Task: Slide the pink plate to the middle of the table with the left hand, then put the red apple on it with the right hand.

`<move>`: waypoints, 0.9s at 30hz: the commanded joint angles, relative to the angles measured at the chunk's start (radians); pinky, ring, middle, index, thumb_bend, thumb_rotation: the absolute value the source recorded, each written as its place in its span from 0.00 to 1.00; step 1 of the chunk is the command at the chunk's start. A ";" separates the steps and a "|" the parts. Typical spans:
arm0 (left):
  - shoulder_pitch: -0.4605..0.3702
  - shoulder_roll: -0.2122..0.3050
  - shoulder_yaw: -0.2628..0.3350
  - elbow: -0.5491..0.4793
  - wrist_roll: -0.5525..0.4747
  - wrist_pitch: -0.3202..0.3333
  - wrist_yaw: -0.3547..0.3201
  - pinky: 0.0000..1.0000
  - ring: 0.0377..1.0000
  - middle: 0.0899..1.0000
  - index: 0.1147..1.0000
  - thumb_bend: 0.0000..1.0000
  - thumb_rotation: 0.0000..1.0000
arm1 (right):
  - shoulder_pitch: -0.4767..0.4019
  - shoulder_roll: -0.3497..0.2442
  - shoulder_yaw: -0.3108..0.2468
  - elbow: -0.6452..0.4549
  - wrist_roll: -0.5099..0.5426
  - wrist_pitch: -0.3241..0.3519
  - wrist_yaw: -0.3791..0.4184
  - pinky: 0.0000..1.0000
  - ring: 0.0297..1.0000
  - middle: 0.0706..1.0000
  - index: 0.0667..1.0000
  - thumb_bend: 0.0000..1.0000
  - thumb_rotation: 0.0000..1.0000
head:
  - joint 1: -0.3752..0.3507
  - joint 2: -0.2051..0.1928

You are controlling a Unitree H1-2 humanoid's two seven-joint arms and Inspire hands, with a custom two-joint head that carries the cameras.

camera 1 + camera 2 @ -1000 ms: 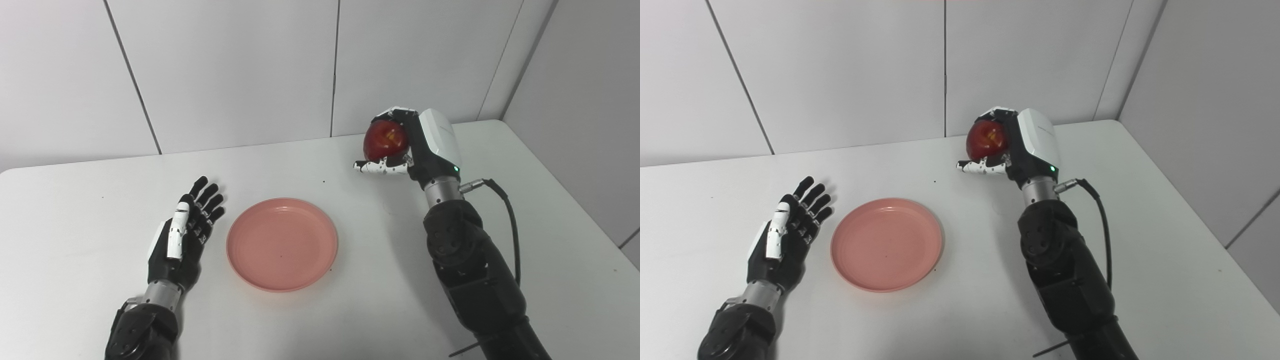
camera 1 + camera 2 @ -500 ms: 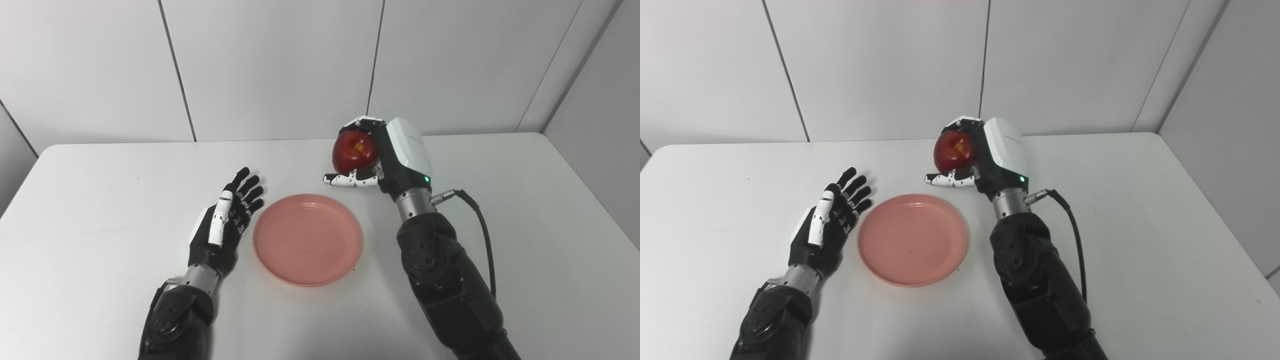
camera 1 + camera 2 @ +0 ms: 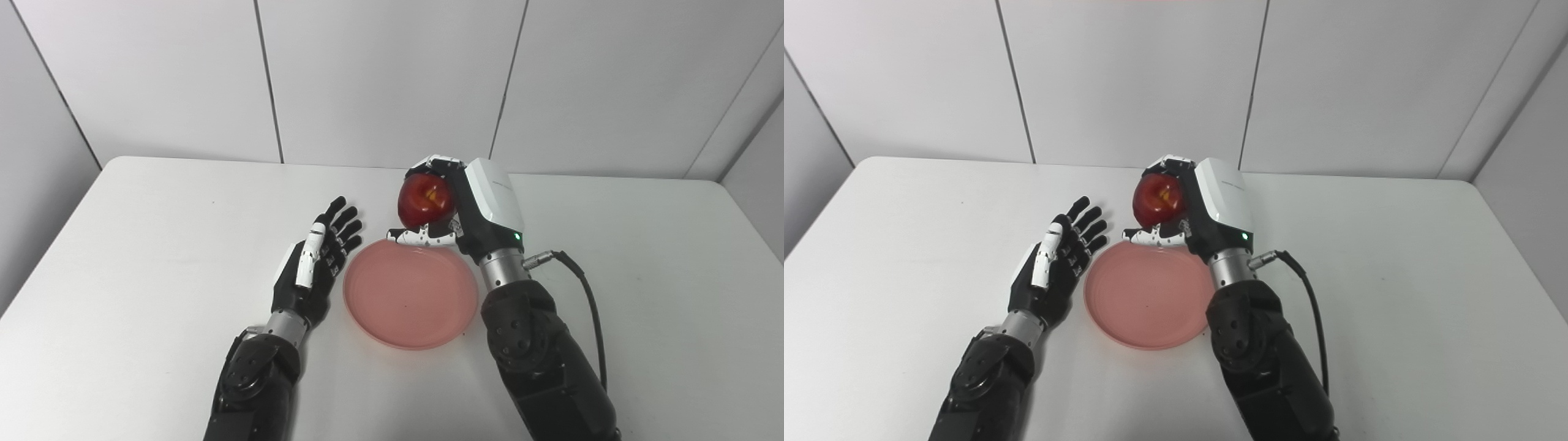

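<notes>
Apple (image 3: 426,199) sits clamped in the right robot hand (image 3: 463,207), raised over the pink plate's (image 3: 410,301) 12 o'clock rim; left robot hand (image 3: 316,260), fingers spread, rests on the counter (image 3: 135,257) at its 9 o'clock.

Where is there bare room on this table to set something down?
Bare: the table right of the right arm, the left part beyond the left hand, and the far strip by the wall. Crowded: the middle, with pink plate and right hand holding the red apple.
</notes>
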 commanded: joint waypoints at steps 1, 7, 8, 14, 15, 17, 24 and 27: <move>0.024 -0.012 0.001 0.055 0.006 0.052 0.026 0.92 0.92 0.93 0.90 0.37 1.00 | -0.046 0.022 -0.002 -0.019 0.004 -0.051 -0.004 0.23 0.29 0.38 0.45 0.52 0.14 | 0.001 -0.001; 0.027 -0.022 0.007 0.057 0.017 0.031 0.036 0.91 0.91 0.92 0.90 0.38 1.00 | -0.034 0.044 0.012 0.004 0.005 -0.060 0.002 0.23 0.29 0.37 0.45 0.52 0.13 | 0.020 0.003; 0.028 -0.023 0.010 0.056 0.015 0.029 0.037 0.91 0.91 0.92 0.90 0.38 1.00 | -0.030 0.046 0.014 0.010 0.006 -0.063 0.002 0.23 0.29 0.38 0.45 0.52 0.13 | 0.022 0.005; 0.031 -0.029 0.022 0.053 0.013 0.024 0.048 0.92 0.91 0.92 0.91 0.37 1.00 | -0.012 0.047 0.015 0.058 0.022 -0.093 -0.007 0.24 0.30 0.38 0.45 0.52 0.13 | 0.030 0.010; 0.031 -0.029 0.022 0.055 0.015 0.019 0.049 0.92 0.92 0.92 0.91 0.37 1.00 | -0.010 0.046 0.015 0.068 0.025 -0.099 -0.010 0.24 0.30 0.38 0.45 0.52 0.13 | 0.030 0.010; 0.031 -0.030 0.024 0.056 0.020 0.010 0.052 0.91 0.91 0.92 0.91 0.36 1.00 | -0.005 0.048 0.015 0.083 0.025 -0.103 -0.016 0.24 0.30 0.38 0.45 0.52 0.13 | 0.030 0.011; 0.028 -0.035 0.032 0.060 0.022 -0.006 0.062 0.92 0.91 0.92 0.90 0.35 1.00 | 0.010 0.057 0.019 0.134 0.022 -0.114 -0.036 0.23 0.30 0.38 0.45 0.52 0.13 | 0.034 0.015; 0.027 -0.036 0.034 0.063 0.020 -0.011 0.065 0.92 0.91 0.92 0.89 0.35 1.00 | 0.015 0.055 0.022 0.148 0.020 -0.112 -0.031 0.24 0.30 0.39 0.45 0.52 0.13 | 0.034 0.015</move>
